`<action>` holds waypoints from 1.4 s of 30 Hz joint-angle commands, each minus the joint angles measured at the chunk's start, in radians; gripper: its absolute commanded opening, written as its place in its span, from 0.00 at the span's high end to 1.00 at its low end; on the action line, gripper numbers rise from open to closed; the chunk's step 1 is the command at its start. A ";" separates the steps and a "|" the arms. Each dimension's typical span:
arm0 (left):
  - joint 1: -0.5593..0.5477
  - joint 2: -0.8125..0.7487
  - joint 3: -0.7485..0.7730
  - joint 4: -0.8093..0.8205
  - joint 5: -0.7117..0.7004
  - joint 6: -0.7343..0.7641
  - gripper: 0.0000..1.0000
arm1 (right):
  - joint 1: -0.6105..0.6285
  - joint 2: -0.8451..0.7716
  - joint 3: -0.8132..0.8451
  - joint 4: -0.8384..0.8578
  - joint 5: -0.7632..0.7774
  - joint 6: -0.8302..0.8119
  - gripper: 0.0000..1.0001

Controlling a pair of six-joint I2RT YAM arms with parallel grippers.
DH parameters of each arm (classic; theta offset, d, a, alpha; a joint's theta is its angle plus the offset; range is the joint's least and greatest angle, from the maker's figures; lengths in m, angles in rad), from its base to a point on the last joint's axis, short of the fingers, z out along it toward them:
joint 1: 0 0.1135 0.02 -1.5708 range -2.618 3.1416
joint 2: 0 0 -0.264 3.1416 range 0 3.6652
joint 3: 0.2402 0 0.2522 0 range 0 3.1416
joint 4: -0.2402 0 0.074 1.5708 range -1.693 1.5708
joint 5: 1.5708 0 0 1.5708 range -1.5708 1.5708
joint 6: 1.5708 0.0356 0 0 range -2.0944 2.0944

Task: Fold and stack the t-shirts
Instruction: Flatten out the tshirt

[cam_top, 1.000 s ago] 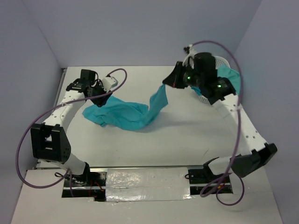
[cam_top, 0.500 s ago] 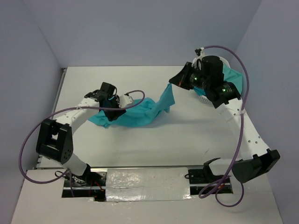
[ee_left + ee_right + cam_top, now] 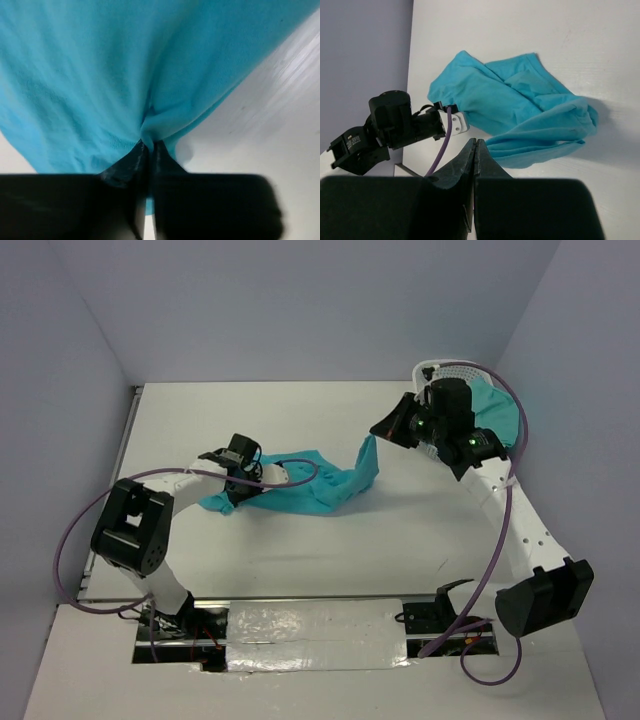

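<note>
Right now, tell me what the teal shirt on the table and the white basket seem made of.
The teal shirt: soft matte knit, likely cotton jersey; it drapes, creases and shows fine texture in the left wrist view. The white basket: probably rigid plastic, judging by its perforated rim; too small to be sure.

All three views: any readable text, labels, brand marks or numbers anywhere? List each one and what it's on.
No readable text in any view.
t-shirt: plain teal, no print or tag showing.
left arm: faint pale marks on its black housing in the right wrist view, too small and blurred to read.
basket: white mesh, no label visible.
</note>
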 commanded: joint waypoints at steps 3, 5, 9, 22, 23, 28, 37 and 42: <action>0.003 0.006 0.028 -0.019 -0.089 0.018 1.00 | -0.056 -0.052 -0.048 0.055 0.002 -0.008 1.00; 0.009 -0.033 0.037 -0.050 -0.068 0.018 1.00 | -0.081 -0.069 -0.091 0.055 -0.011 -0.014 1.00; 0.038 -0.121 0.190 -0.116 -0.008 -0.008 1.00 | -0.124 -0.099 -0.125 0.036 0.006 -0.050 1.00; 0.147 0.255 1.245 -0.330 0.142 0.005 1.00 | -0.301 0.221 0.564 -0.111 -0.026 -0.128 1.00; 0.147 0.264 1.293 -0.344 0.149 0.013 1.00 | -0.302 0.223 0.593 -0.128 -0.024 -0.134 1.00; 0.148 0.123 1.093 -0.266 0.207 0.033 1.00 | -0.301 0.071 0.455 -0.114 -0.018 -0.146 1.00; 0.113 -0.006 1.011 -0.522 0.333 -0.027 1.00 | -0.302 -0.099 0.568 -0.269 0.135 -0.248 1.00; 0.101 -0.122 0.878 -0.668 0.546 -0.103 1.00 | -0.301 -0.138 0.642 -0.309 0.186 -0.272 1.00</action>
